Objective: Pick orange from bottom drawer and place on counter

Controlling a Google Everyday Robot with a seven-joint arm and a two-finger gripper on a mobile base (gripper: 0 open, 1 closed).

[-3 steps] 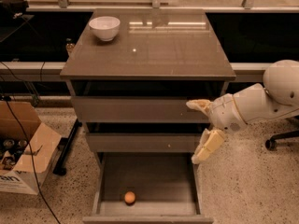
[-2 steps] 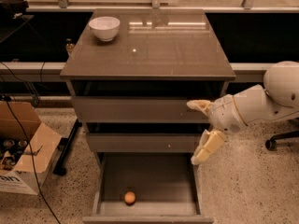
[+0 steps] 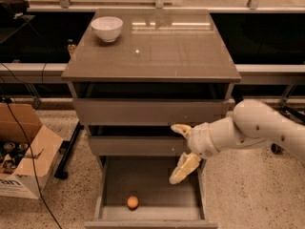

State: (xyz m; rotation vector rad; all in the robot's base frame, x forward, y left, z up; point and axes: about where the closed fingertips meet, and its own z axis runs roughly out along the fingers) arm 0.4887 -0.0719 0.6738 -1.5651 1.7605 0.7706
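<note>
Gripper spread wide, empty, over the right side of the bottom drawer; orange inside, near drawer front.

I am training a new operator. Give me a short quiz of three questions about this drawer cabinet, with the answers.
1. True or false: the orange lies on the counter.
2. The white bowl stands: A, on the counter's back left corner; B, in the bottom drawer; C, on the floor.
3. Fill in: the gripper, over the bottom drawer's right side, has its fingers ____.
Key: 1 false, it lies in the open bottom drawer; 2 A; 3 open.
</note>
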